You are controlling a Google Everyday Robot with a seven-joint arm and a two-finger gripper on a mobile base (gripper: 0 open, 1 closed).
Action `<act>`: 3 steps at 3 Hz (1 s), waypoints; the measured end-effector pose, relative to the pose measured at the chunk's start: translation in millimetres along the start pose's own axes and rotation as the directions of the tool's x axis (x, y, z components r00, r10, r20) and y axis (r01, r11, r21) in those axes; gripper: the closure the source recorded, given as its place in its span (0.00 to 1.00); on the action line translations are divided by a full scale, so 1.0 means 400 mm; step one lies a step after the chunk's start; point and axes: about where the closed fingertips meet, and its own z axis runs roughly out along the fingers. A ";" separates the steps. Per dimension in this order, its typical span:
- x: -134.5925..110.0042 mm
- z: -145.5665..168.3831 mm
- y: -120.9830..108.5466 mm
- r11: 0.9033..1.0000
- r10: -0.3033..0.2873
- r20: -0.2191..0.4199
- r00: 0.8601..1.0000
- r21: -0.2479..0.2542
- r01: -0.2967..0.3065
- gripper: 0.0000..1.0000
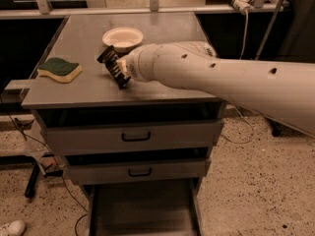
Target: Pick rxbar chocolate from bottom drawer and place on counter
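My gripper (114, 69) is at the end of the big white arm, low over the front middle of the grey counter (83, 38). It is opening around the rxbar chocolate (109, 62), a flat black bar with faint light marks. The bar is tilted, and its lower end is at or just above the counter top. The bottom drawer (142, 210) is pulled out at the foot of the cabinet. The part of its grey tray that I can see holds nothing.
A white bowl (122, 37) sits on the counter just behind the gripper. A green and yellow sponge (59, 69) lies at the counter's left. The two upper drawers (133, 136) with black handles are almost closed. Cables run along the floor at the left.
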 end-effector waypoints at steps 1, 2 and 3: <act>0.000 0.000 0.000 1.000 0.000 0.000 1.000 0.000 0.000 0.57; 0.000 0.000 0.000 1.000 0.000 0.000 1.000 0.000 0.000 0.34; 0.000 0.000 0.000 1.000 0.000 0.000 1.000 0.000 0.000 0.11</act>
